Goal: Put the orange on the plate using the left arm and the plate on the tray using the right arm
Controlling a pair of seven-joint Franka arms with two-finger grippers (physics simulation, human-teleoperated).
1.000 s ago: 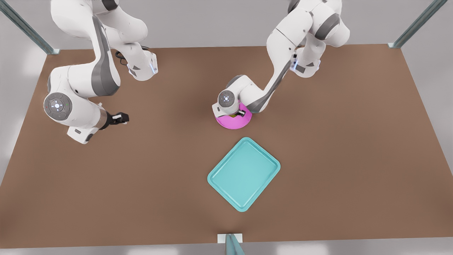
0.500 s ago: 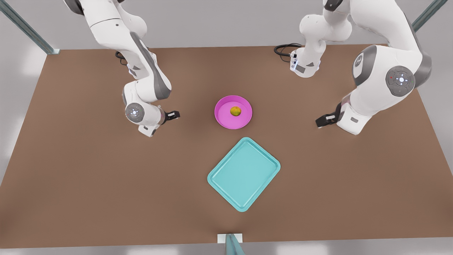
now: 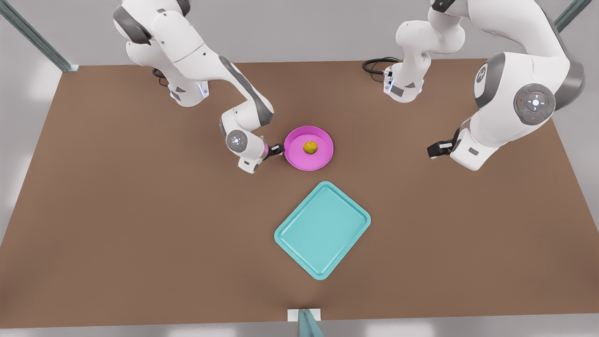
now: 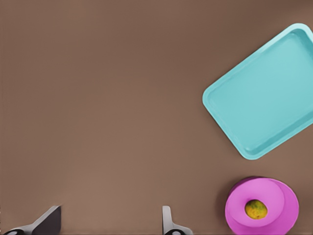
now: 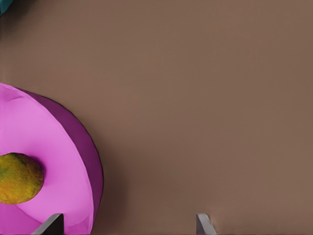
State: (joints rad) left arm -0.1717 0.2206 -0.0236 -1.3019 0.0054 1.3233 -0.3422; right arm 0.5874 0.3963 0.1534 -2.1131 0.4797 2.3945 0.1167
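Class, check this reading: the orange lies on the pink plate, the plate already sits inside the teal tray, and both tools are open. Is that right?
Not quite. The front view shows the plate on the bare table, apart from the tray, not inside it. The rest holds: the orange lies on the plate, the right tool is open at the plate's rim, and the left tool is open, farther off.

Brown table (image 3: 140,234) fills most of the front frame. Metal frame posts at upper left (image 3: 32,35) and upper right (image 3: 568,9). Another post at bottom centre (image 3: 306,323). Black cable (image 3: 374,65) at the top, right of centre.
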